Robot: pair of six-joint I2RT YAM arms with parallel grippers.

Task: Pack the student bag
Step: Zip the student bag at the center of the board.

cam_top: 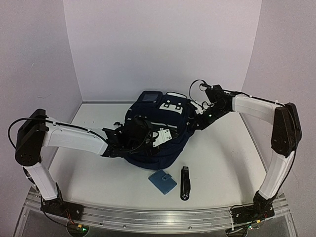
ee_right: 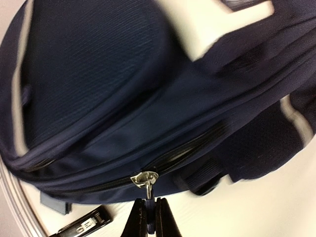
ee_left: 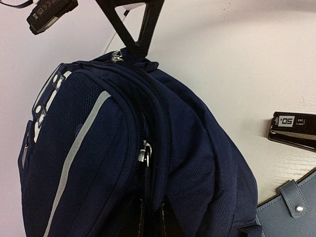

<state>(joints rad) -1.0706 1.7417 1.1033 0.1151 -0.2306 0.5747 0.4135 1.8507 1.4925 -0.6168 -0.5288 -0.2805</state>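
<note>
You have the student bag [cam_top: 178, 129] lying in the middle of the counter [cam_top: 222, 163], its white-patched top turned away from the arm bases. The right gripper [ee_right: 147, 201] is at the bag's far-right side, and its jaws are pressed together on the metal zipper pull [ee_right: 143, 178] of a dark zipper line. The left gripper [ee_left: 152, 219] is at the bag's near-left side, and its jaws look clamped on a fold of the navy fabric beside a second zipper pull [ee_left: 145, 152]. Just in front of the bag lie a light-blue wallet [cam_top: 162, 181] and, right of it, a slim black object [cam_top: 185, 182].
</note>
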